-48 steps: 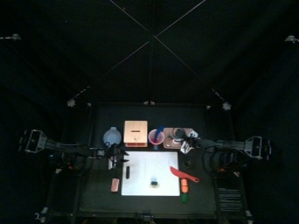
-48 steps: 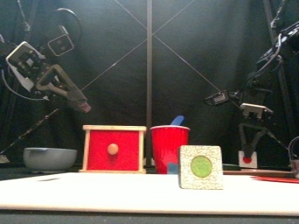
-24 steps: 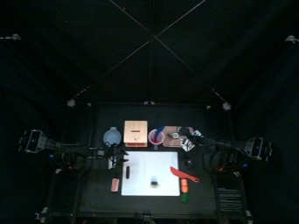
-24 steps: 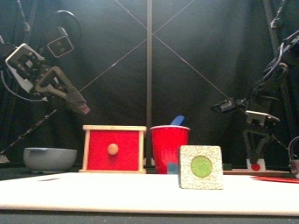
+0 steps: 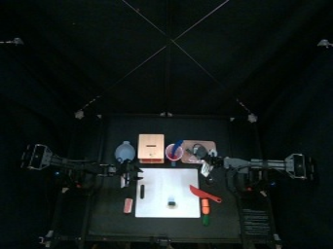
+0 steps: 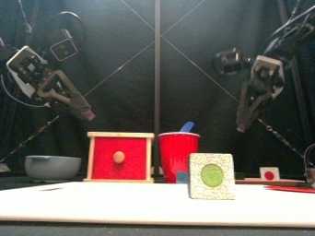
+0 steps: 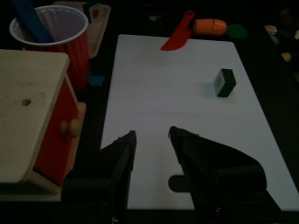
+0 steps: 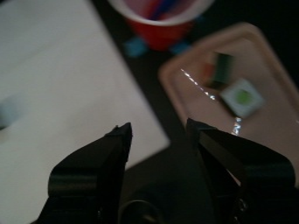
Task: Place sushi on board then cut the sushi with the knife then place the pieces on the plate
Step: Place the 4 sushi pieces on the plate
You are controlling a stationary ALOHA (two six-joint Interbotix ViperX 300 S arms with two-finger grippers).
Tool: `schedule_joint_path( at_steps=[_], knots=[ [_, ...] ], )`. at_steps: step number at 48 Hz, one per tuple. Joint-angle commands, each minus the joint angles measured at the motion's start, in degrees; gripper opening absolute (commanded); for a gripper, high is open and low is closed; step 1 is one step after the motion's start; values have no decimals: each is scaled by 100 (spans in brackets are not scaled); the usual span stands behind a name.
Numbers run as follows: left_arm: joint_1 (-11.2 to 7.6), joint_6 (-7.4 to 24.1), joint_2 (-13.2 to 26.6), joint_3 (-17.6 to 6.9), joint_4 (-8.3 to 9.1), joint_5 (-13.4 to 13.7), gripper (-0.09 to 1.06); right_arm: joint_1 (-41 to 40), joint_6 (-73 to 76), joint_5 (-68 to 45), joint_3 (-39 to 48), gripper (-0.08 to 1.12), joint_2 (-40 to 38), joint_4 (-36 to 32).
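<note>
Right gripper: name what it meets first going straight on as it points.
The right gripper would likely meet the bare table between white board and pink tray; the red cup stands beyond. Depth is unclear.

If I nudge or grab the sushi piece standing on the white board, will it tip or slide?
Likely tips: the sushi piece stands upright on its edge, seemingly taller than it is thick. It looks like a rigid toy block, so probably stiff and light. The white board looks smooth, so a low push may slide it.
</note>
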Motion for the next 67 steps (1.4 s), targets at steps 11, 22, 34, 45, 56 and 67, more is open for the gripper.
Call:
schedule_joint_path(
  at_steps=[11, 22, 34, 45, 56, 67],
  knots=[
    [18, 0, 0, -62, -35, -26, 77, 1767, 18, -791, -1037, 86, 1345, 220],
    [18, 0, 0, -53, -35, -26, 77, 2259, -26, -598, -1934, 86, 2531, 158],
    [18, -9, 0, -53, -35, -26, 77, 2338, -18, -105, -2417, 86, 3120, 132],
    [18, -9, -9, -53, -35, -26, 77, 2303, -9, -105, -2575, 86, 3454, 141],
    [18, 0, -9, -53, -35, -26, 77, 2303, -9, -114, -2769, 82, 3858, 88],
    [18, -9, 0, -53, -35, -26, 77, 2232, 18, -70, -2733, 63, 3727, 62]
  ],
)
